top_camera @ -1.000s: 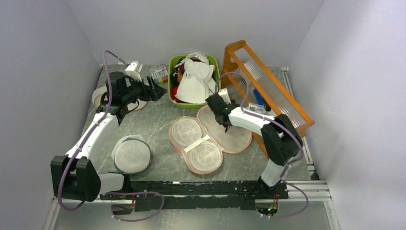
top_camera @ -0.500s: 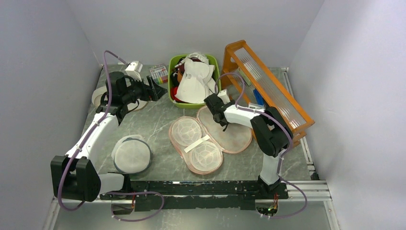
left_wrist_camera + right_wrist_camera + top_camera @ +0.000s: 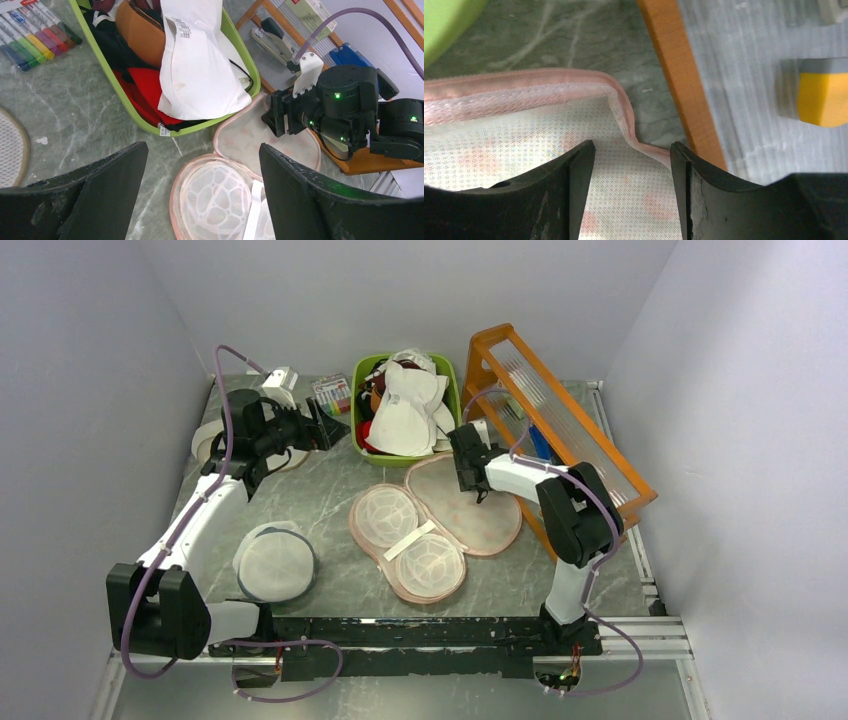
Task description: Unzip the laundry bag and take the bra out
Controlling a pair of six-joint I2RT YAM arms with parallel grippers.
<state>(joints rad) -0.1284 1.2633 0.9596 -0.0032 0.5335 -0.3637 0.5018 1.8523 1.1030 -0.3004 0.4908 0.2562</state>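
The laundry bag [image 3: 430, 530] lies unzipped and spread flat mid-table, pink-edged, with both halves showing white mesh lining; it also shows in the left wrist view [image 3: 235, 195] and the right wrist view [image 3: 524, 150]. No bra shows inside it. A white moulded-cup garment, apparently the bra [image 3: 405, 415], lies on top of the green basket, also in the left wrist view [image 3: 197, 75]. My right gripper [image 3: 470, 478] is open, its jaws low over the far half's lining beside the pink rim [image 3: 631, 145]. My left gripper [image 3: 325, 430] is open and empty, raised left of the basket [image 3: 202, 147].
The green basket [image 3: 357, 425] of dark and red clothes stands at the back. An orange-framed tray [image 3: 560, 420] leans at the right, close to my right gripper. A round white mesh disc [image 3: 275, 562] lies front left. Markers [image 3: 332, 393] lie at the back left.
My right gripper has moved down to the bag's far half, to its rim near the orange tray. That half has shifted slightly. The left arm has not moved.
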